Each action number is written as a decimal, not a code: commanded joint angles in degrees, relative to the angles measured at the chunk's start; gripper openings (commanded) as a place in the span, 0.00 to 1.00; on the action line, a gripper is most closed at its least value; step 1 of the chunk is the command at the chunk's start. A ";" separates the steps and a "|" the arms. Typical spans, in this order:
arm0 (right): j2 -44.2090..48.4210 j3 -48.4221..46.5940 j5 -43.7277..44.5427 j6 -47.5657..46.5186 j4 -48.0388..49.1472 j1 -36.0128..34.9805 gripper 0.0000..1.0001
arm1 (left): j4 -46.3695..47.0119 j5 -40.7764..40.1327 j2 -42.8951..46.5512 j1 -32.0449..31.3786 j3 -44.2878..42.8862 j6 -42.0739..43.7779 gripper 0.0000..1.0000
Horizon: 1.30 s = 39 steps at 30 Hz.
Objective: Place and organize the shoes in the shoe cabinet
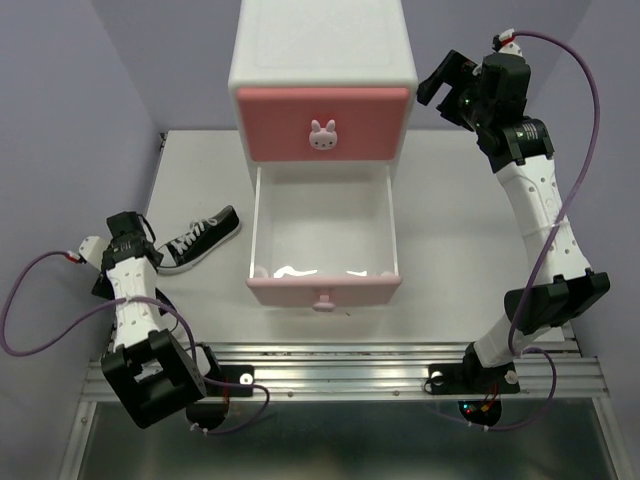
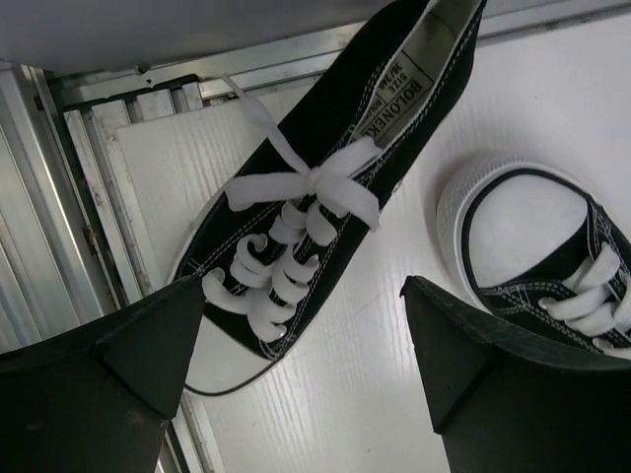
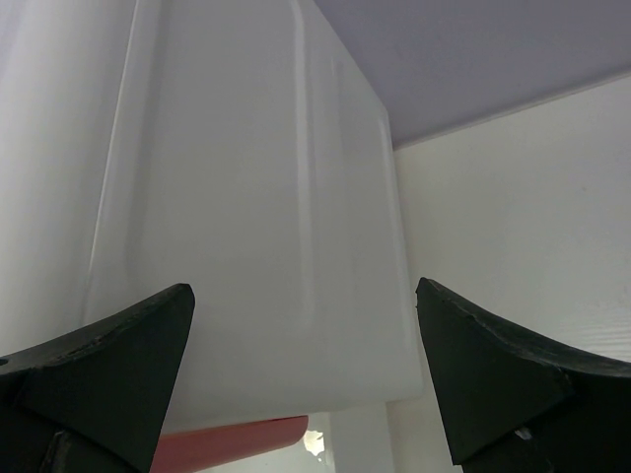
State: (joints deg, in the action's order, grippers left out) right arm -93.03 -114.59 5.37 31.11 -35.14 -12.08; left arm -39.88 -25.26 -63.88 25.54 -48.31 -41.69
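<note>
While the left gripper (image 2: 304, 288) hangs with its jaws wide apart and holding nothing, two black sneakers lie on the white surface (image 2: 345, 394) beneath it: the laced shoe (image 2: 296, 227) at frame centre and the second shoe (image 2: 552, 256) at the right edge. The top view shows only one black shoe (image 1: 200, 238), left of the shoe cabinet (image 1: 322, 40), whose lower drawer (image 1: 323, 288) stands pulled out. The right gripper (image 3: 304, 288), equally spread and gripping nothing, faces the cabinet's white side wall.
</note>
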 commanded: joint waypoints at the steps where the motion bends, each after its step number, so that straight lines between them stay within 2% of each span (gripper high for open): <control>1: 1.10 0.06 -0.97 0.44 3.67 -0.14 1.00 | 5.15 -3.57 -3.79 1.26 1.11 0.11 0.92; 4: 1.28 0.59 -0.44 0.53 3.76 -0.14 1.00 | 7.18 -3.49 -5.64 2.06 1.47 2.31 0.90; 6: 1.45 1.03 -0.44 0.96 3.93 -0.14 1.00 | 9.02 -4.18 -6.43 2.49 1.73 3.11 0.85; 10: 1.80 1.73 -0.18 1.58 4.20 -0.14 1.00 | 11.93 -3.83 -11.34 3.02 0.77 6.88 0.54; 11: 1.98 1.82 -0.09 1.49 4.28 -0.14 1.00 | 11.06 -4.79 -12.49 2.94 0.42 6.71 0.52; 19: 3.30 1.47 1.93 0.62 4.29 -0.14 1.00 | 13.07 -3.93 -15.49 3.02 0.68 5.04 0.52; 20: 3.47 1.64 2.10 0.53 4.29 -0.14 1.00 | 13.16 -3.14 -16.36 2.94 0.33 5.22 0.38; 22: 3.82 2.00 2.02 1.14 4.46 -0.14 1.00 | 12.81 -2.08 -16.89 3.02 -0.72 6.35 0.00; 24: 4.09 2.87 1.84 1.67 4.55 -0.14 1.00 | 11.14 0.46 -16.02 2.94 -1.86 7.06 0.00; 27: 4.88 4.02 1.58 2.63 5.16 -0.14 1.00 | 10.52 7.31 -8.31 2.94 -3.71 8.82 0.00; 28: 5.14 4.80 1.58 3.16 5.60 -0.14 1.00 | 10.61 9.41 -2.28 2.85 -4.76 9.08 0.00; 30: 5.84 5.60 1.49 3.16 6.13 -0.14 1.00 | 12.44 18.16 4.08 2.85 -5.82 10.22 0.00; 32: 6.28 6.74 1.66 3.60 6.66 -0.14 1.00 | 13.51 22.77 11.89 2.59 -7.58 9.53 0.00; 33: 6.72 7.09 1.75 3.69 6.83 -0.14 1.00 | 13.34 28.02 13.41 2.50 -8.71 9.35 0.00; 36: 7.34 8.06 1.58 3.34 7.10 -0.14 1.00 | 13.51 34.54 17.90 1.01 -13.02 7.51 0.00; 39: 8.13 9.55 1.49 3.25 7.80 -0.14 1.00 | 13.69 35.54 19.93 -1.80 -17.85 3.73 0.00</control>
State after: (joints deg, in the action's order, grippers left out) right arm -87.90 -106.13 6.22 34.30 -31.46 -12.08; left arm -28.88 2.55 -45.54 26.24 -60.75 -34.24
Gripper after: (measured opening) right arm 0.995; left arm 0.099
